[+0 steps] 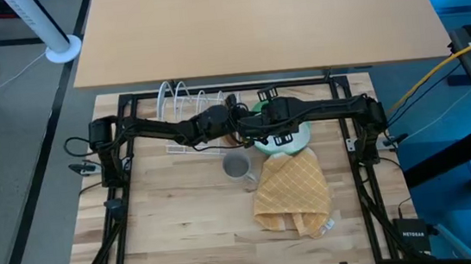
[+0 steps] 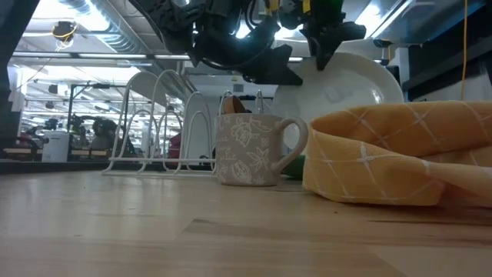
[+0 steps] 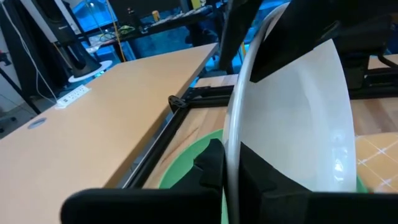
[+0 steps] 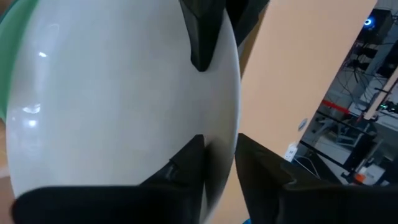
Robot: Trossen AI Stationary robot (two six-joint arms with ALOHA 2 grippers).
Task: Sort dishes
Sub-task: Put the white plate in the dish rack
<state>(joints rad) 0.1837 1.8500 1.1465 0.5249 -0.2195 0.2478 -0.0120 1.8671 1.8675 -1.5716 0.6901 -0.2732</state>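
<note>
The white plate (image 2: 346,85) stands on edge over the green plate (image 3: 183,171), just behind the yellow checked cloth. My left gripper (image 3: 231,158) is shut on its rim and my right gripper (image 4: 219,152) is opening around it, close together; in the high view they meet at mid-table, left gripper (image 1: 242,130) and right gripper (image 1: 264,119). The green plate (image 1: 294,150) lies flat on the table. A brown piece (image 2: 234,104) shows in the rack. The dark teal plate is not in view. My left gripper pinches the white plate's rim (image 3: 235,118) between its two fingers, one finger on each face. The plate stands on edge, tilted. The cloth hides whether its lower edge rests on the green plate. My right gripper is letting go of the white plate's rim (image 4: 231,112), its two fingers parting around it, one on the hollow face and one on the back. It is at the rim right next to the left gripper, whose fingers show further along the same edge.
A grey patterned mug (image 2: 250,150) stands just in front of the plates, beside the crumpled yellow checked cloth (image 1: 293,191). The white wire rack (image 1: 185,98) stands at the back left. A second, lighter table (image 1: 250,18) lies beyond the far edge.
</note>
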